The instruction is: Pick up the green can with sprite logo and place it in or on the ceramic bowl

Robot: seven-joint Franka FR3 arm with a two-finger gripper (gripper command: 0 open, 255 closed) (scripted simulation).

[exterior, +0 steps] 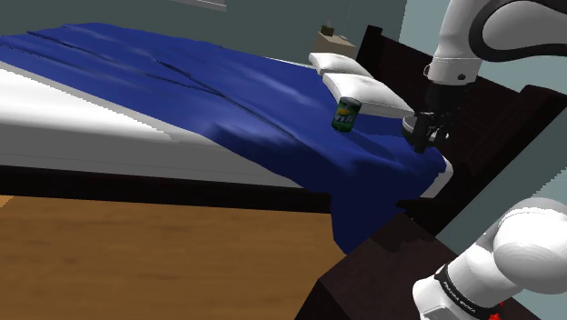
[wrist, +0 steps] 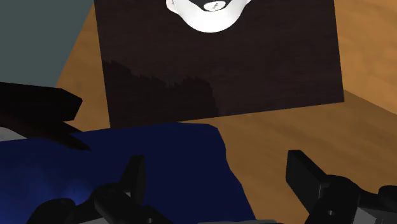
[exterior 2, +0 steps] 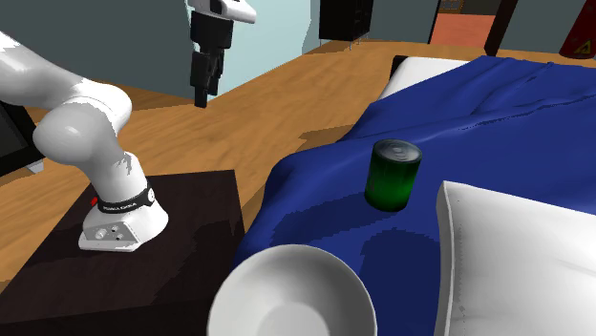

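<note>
Bedroom with a bed [exterior: 54,127] under a rumpled blue blanket [exterior: 182,82]. I judge the task to be at its first step, the reach: nothing is picked up yet. The can [exterior: 346,113], green with a dark top, stands upright on the blanket. The arm [exterior: 459,41] hangs its jaws well apart from the can, toward the shoulder view's right of it, over the blanket's corner. In the wrist view the jaws stand wide open with nothing between them. Below them lie the blanket's corner, wood floor [wrist: 286,140] and the dark stand [wrist: 216,63].

The bowl [exterior 2: 287,250], plain white and empty, sits near the can, on its near side in the second exterior view. I cannot tell what it rests on.

Next, as I read it, the jaws must travel across to the can, come down open until they straddle its sides, then close. After that comes a lift and a short carry from the can's spot to the bowl.

Around the can: a white pillow [exterior 2: 516,248] lies just beside it and could crowd the jaws on that side. The bedding under the can is soft and creased, so a nudge might tip it. Beyond the can in the shoulder view stands a dark headboard [exterior: 371,41].
</note>
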